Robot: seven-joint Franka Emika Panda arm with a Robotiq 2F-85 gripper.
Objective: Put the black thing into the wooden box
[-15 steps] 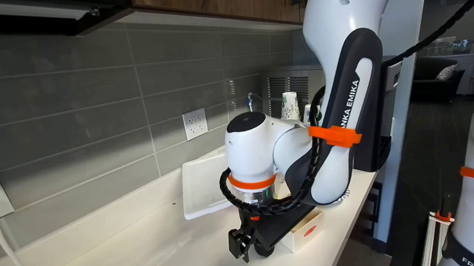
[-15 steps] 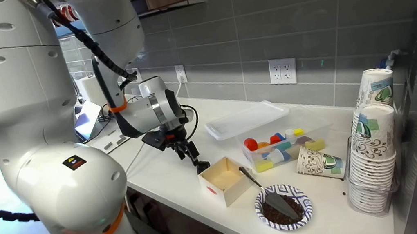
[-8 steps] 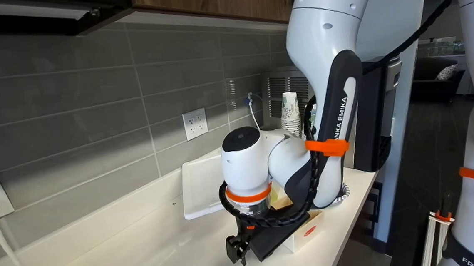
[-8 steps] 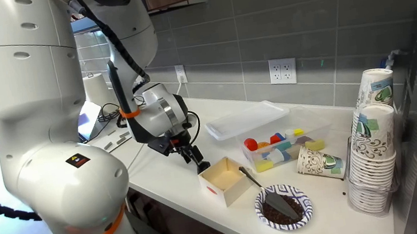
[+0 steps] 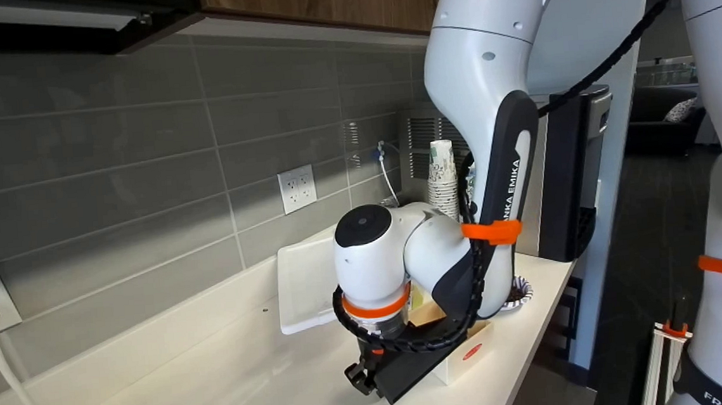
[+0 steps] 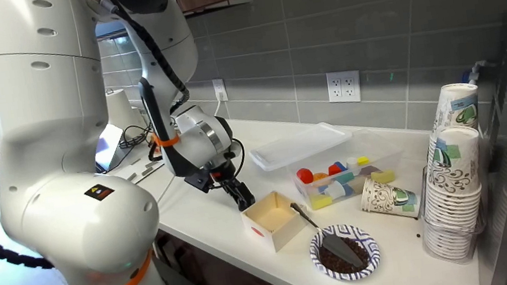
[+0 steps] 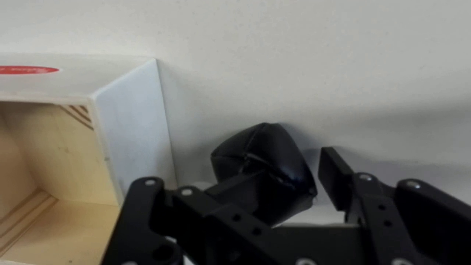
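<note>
Black thing (image 7: 278,156), shiny, faceted, seamed, sits on the desk (image 7: 331,66) just beside the box (image 7: 136,129) (bare wood inside). Gripper (image 7: 290,176) spread apart around it, hiding part. Box cut off in wrist view; thing can't be made out in both exterior views.

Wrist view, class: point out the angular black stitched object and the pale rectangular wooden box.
Angular black stitched object (image 7: 281,158): wrist view, exposed upper part.
Pale rectangular wooden box (image 7: 136,136): wrist view, outer side wall.
</note>
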